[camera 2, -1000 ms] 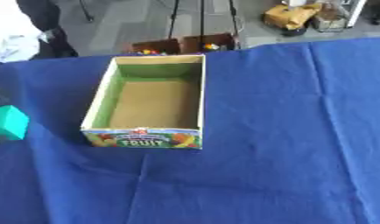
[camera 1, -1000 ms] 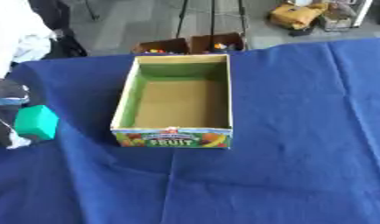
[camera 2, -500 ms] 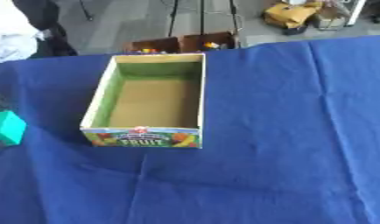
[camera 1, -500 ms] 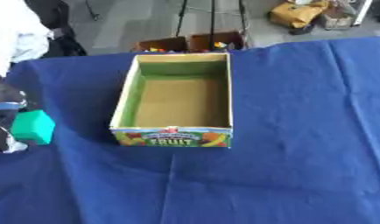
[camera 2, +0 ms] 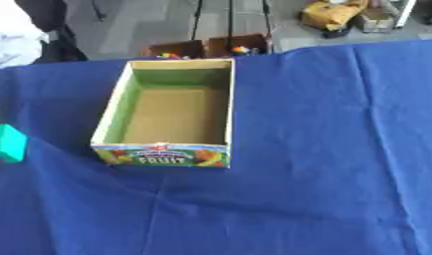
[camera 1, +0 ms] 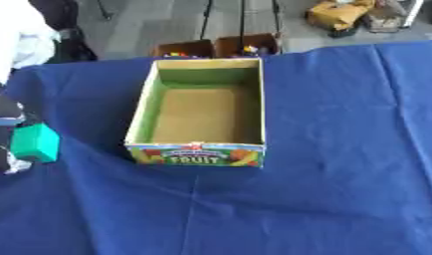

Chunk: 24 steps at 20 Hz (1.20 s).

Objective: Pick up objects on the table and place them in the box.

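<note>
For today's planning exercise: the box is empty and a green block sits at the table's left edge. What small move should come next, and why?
Probably carry the green block rightward toward the box: the left hand is at the block, and the box holds nothing.

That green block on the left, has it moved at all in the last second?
Yes. The green block, at the left hand, has slid left, away from the fruit box, whose place in view barely changed.

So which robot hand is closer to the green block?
Left. The left hand is right beside the green block at the table's left edge, seemingly touching it; whether its fingers hold it is unclear. The right hand shows in neither view.
</note>
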{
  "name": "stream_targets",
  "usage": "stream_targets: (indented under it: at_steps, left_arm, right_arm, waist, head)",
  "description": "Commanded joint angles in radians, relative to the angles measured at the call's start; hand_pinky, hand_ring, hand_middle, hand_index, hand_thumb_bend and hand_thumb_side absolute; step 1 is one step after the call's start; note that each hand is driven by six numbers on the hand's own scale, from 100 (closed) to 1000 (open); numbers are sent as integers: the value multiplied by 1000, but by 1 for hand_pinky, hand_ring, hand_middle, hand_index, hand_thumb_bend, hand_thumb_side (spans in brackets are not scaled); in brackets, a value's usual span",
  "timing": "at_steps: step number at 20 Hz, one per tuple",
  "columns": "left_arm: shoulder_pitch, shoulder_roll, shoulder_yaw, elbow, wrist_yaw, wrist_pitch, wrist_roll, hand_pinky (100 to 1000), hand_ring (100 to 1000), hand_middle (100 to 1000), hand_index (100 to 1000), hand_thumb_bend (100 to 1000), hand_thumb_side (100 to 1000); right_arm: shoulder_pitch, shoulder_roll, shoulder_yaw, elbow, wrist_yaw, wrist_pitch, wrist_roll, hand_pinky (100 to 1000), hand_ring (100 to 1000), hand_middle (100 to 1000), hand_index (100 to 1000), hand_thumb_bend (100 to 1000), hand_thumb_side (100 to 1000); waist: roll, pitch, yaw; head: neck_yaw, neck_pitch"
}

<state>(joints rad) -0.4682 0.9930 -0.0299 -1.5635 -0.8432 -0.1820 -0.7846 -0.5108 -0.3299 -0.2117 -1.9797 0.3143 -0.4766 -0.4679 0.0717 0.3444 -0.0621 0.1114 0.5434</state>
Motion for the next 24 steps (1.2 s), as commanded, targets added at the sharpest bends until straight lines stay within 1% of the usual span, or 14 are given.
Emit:
stream_targets:
  at_steps: [1,4,6,7,9,11,13,16,19,21,24]
  left_arm:
    - [-1,30,24,-22,-30,5,31,515,674,716,693,100,593]
    - [2,27,23,-20,-39,7,38,513,673,715,697,100,572]
    - [4,26,23,-18,-42,9,35,524,687,731,739,100,478]
    - [5,25,23,-16,-42,10,29,532,698,745,769,100,450]
    - [5,24,21,-9,-33,10,9,536,708,758,813,100,433]
    - [5,23,22,-7,-20,8,-4,533,704,754,808,100,440]
    - [2,22,24,-12,-16,9,1,511,675,723,772,100,432]
    - [-5,20,29,-28,-12,8,36,477,640,687,740,100,422]
    - [-13,18,28,-32,-7,8,59,463,628,676,730,100,421]
    - [-21,17,26,-34,-1,6,64,461,626,674,728,100,415]
    - [-55,11,21,-52,26,-6,67,452,622,671,728,100,406]
  right_arm:
    - [-12,-20,-9,-20,-9,-1,3,664,669,493,685,100,801]
    - [-12,-20,-10,-20,-10,-1,4,665,670,492,685,100,800]
    - [-11,-21,-10,-20,-10,0,5,665,670,492,685,100,799]
    - [-12,-21,-11,-20,-11,0,5,665,670,492,685,100,798]
    - [-12,-21,-11,-20,-11,-1,5,665,670,492,686,100,799]
    - [-12,-20,-11,-20,-12,-1,6,665,670,492,686,100,799]
    - [-12,-20,-12,-20,-12,-1,5,665,671,493,686,100,797]
    - [-10,-21,-12,-20,-13,-1,5,666,671,492,686,100,796]
    - [-9,-20,-12,-20,-13,0,6,666,672,492,686,100,793]
    - [-8,-21,-13,-20,-13,0,6,666,672,493,687,100,791]
    - [-7,-21,-11,-20,-14,0,6,665,671,494,686,100,791]
  waist:
    - [-2,-17,1]
    - [-2,-14,0]
    - [-2,-13,-1]
    - [-3,-12,-1]
    - [-3,-12,-1]
    - [-3,-12,-1]
    - [-3,-12,-1]
    - [-2,-12,-2]
    - [0,-13,-2]
    - [1,-15,-2]
    - [2,-22,-1]
  head:
    - [-1,-12]
    - [0,-14]
    - [0,-14]
    - [0,-14]
    - [1,-13]
    - [1,-14]
    - [1,-15]
    - [1,-16]
    - [0,-17]
    - [-7,-18]
    - [-30,-17]
